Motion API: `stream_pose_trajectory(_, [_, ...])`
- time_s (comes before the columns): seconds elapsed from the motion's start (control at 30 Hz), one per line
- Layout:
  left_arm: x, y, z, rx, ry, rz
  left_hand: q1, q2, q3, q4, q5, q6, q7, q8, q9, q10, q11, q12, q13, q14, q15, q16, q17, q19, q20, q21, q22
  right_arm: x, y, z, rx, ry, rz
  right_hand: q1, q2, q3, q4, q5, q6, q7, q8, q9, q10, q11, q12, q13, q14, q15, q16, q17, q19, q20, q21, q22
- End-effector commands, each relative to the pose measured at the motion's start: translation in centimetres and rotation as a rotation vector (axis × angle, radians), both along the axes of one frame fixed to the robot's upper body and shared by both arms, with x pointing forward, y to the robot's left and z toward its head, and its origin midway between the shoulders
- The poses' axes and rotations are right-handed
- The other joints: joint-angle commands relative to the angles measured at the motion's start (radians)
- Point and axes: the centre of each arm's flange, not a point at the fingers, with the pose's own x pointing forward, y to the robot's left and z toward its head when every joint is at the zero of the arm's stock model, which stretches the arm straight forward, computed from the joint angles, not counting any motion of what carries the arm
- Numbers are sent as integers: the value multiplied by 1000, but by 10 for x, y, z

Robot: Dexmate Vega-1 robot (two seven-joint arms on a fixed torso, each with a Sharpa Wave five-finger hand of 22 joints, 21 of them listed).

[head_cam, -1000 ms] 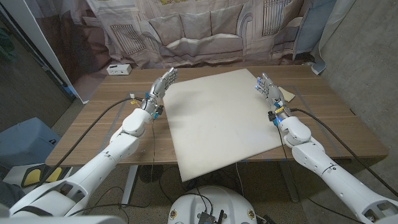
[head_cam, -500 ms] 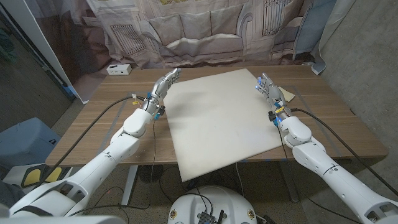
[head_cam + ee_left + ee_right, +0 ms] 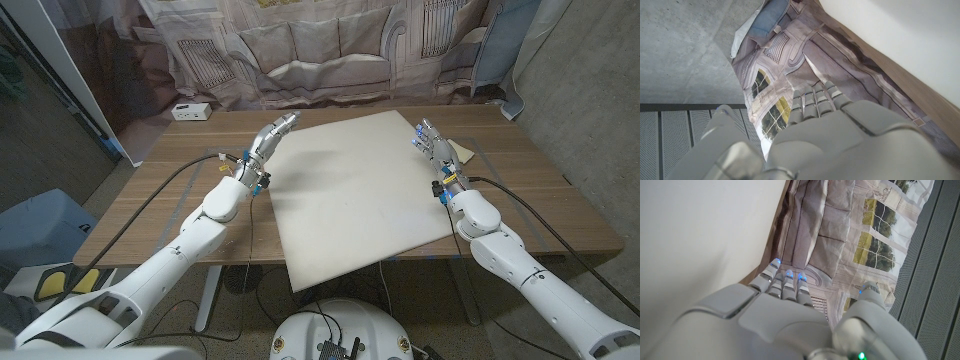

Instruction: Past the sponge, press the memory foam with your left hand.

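Brown wood-grain surface [image 3: 180, 190], rectangular, carrying a large cream-white square slab of memory foam [image 3: 355, 195] turned at a slight angle; the slab's near corner hangs over the surface's front edge. Small tan wedge, perhaps the sponge [image 3: 462, 152], pokes out just beside the foam's right edge; too little of it shows to be sure. White rectangular box [image 3: 190, 111] with dark sockets sits at the far-left corner of the surface, well apart from the foam.

Left hand [image 3: 268, 138] over the foam's far-left corner, fingers straight and close together, reaching in above the slab, empty; not touching the foam. Right hand [image 3: 430, 138] at the foam's right edge, fingers extended upward, loosely apart, holding nothing.

Behind the surface: hanging fabric backdrop [image 3: 320, 50] printed with a sofa and windows. Bare grey concrete wall [image 3: 590, 90] right of the foam. Black cables [image 3: 130, 225] trail from the left arm across the surface
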Motion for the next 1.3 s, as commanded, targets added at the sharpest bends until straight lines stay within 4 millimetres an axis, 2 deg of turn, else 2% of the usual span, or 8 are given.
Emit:
stream_pose_trajectory(0.03, [-4,-11,-2,37,-42,-8,9,1,5,-7,-4,1,8,-1,3,5,-14,8,1,13,-2,-1,2,9,3,-3,4,-5,-4,0,6,-3,-9,13,-1,4,-7,3,-10,-1,-4,2,-6,-5,-6,1,-7,6,2,1,4,2,0,3])
stream_pose_trajectory(0.4, [-16,-18,-1,115,-136,95,15,5,7,-11,-4,11,8,-1,3,13,-15,9,-2,18,-3,-1,2,8,4,-6,4,-9,-5,0,0,-4,-9,13,1,4,-7,2,15,-6,8,2,0,-2,-4,1,-6,5,2,0,5,4,-1,3])
stream_pose_trajectory(1.3, [-41,-34,-1,390,-367,444,27,13,10,-19,-6,22,0,-4,4,26,-20,9,-7,33,-13,-2,1,10,9,-9,4,-18,-5,-5,-6,6,-22,15,3,3,-7,1,1,-10,4,2,3,-5,-5,2,-3,5,3,0,6,6,-2,3])
